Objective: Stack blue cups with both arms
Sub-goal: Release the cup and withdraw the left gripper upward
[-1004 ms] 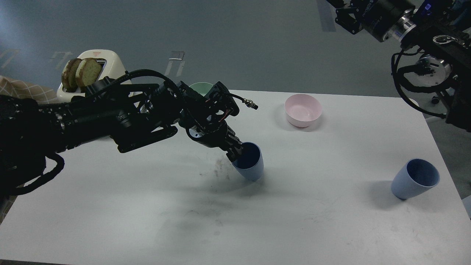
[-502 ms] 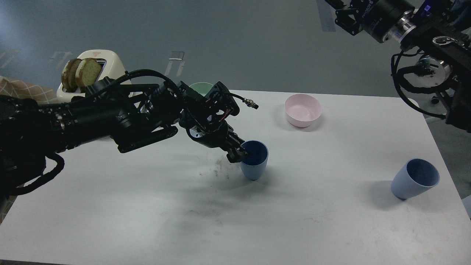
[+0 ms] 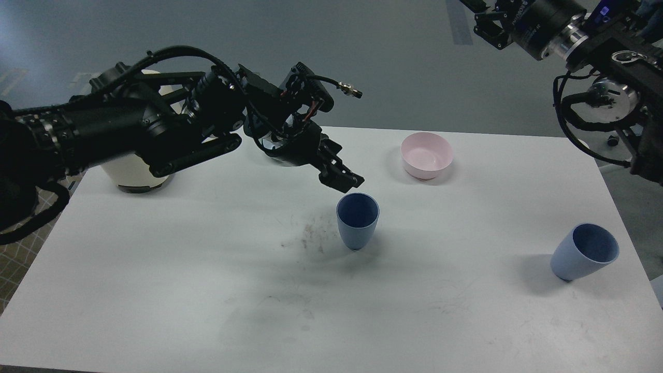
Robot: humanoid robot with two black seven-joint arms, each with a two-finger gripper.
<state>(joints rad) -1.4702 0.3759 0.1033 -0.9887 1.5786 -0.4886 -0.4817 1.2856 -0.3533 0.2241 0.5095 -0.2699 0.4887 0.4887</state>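
Note:
One blue cup (image 3: 357, 221) stands upright near the middle of the white table (image 3: 207, 290). My left gripper (image 3: 342, 179) hangs just above and behind its rim, apart from it, with its fingers slightly parted and empty. The second blue cup (image 3: 584, 252) stands upright near the table's right edge, with no arm near it. My right arm (image 3: 549, 26) is high at the top right, far from both cups. Its gripper (image 3: 484, 20) is cut off by the top edge of the view, so its fingers cannot be told apart.
A pink bowl (image 3: 426, 154) sits at the back of the table, to the right of my left gripper. A white toaster (image 3: 129, 173) at the back left is mostly hidden behind my left arm. A dark smudge (image 3: 311, 235) marks the table left of the middle cup.
My left gripper set the tilted cup upright, let go of its rim and rose up and back. The whole left arm lifted, now covering the toaster's top and the green bowl. The right arm hardly moved.

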